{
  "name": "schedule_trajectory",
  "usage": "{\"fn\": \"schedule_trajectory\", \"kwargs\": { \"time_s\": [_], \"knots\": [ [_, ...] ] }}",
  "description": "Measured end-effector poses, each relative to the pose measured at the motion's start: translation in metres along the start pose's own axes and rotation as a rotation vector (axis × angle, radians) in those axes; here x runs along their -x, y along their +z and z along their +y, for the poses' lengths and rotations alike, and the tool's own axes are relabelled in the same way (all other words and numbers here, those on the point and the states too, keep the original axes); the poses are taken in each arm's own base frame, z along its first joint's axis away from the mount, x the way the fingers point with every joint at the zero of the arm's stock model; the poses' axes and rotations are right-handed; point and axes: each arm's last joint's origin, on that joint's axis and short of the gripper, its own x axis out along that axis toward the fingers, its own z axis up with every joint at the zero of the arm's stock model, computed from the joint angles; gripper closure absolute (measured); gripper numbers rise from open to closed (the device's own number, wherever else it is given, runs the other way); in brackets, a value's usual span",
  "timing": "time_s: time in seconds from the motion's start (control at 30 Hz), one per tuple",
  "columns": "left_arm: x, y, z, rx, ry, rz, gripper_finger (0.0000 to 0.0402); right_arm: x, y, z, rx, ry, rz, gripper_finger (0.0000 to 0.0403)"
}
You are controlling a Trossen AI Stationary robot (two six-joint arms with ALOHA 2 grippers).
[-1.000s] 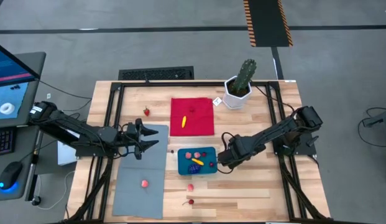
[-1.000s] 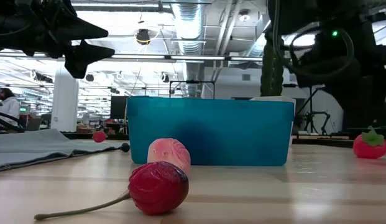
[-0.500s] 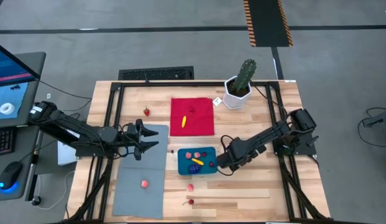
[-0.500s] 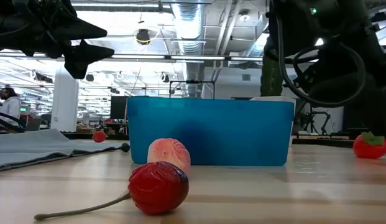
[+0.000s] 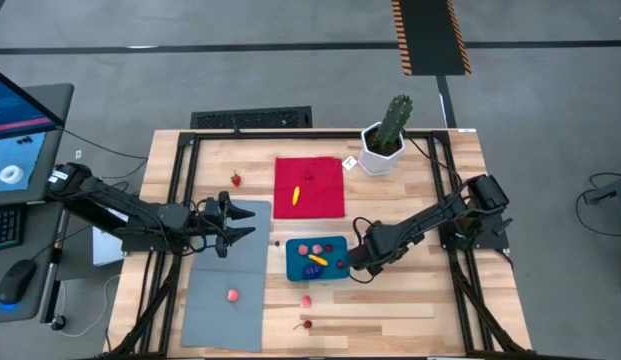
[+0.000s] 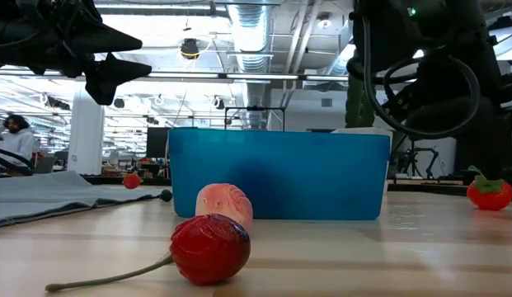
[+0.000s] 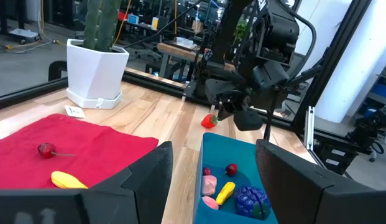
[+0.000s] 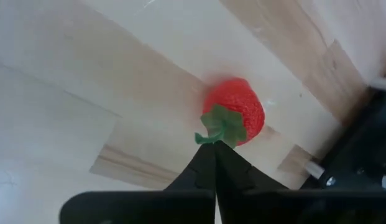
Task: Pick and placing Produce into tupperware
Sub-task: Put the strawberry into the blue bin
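Wooden tabletop (image 5: 410, 300): right gripper (image 8: 215, 151) fingertips pinch the green leaf of a small, probably light red toy strawberry (image 8: 235, 113); left gripper (image 5: 233, 224) waits, fingers apart.

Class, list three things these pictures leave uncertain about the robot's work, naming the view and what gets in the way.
1. Right wrist view: the right gripper is shut at the strawberry, but whether it pinches the leaves cannot be told.
2. Low view: the tupperware wall hides its contents.
3. High view: the strawberry by the tupperware is hidden under the right arm.
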Motion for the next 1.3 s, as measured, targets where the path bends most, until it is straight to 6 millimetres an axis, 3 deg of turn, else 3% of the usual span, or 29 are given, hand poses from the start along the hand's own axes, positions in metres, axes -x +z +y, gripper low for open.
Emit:
{"fn": "schedule_trajectory", "kwargs": {
  "time_s": [0.17,0.47,0.63,0.87,1.3],
  "knots": [
    [0.000,0.000,0.000,0.000,0.000,0.000,0.0182,0.000,-0.001,0.002,0.108,0.019,0.006,0.0374],
    [0.000,0.000,0.000,0.002,0.007,-0.002,0.0182,0.000,-0.011,0.003,0.303,-0.004,-0.019,0.0248],
    [0.000,0.000,0.000,0.003,0.007,-0.003,0.0182,0.000,-0.017,0.002,0.460,-0.061,-0.068,0.0210],
    [0.000,0.000,0.000,0.013,0.008,0.000,0.0182,0.000,-0.023,0.004,0.633,-0.084,-0.099,0.0221],
    [0.000,-0.001,0.000,0.020,0.010,0.007,0.0182,0.000,-0.005,0.002,0.600,-0.058,-0.100,0.0278]
  ]
}}
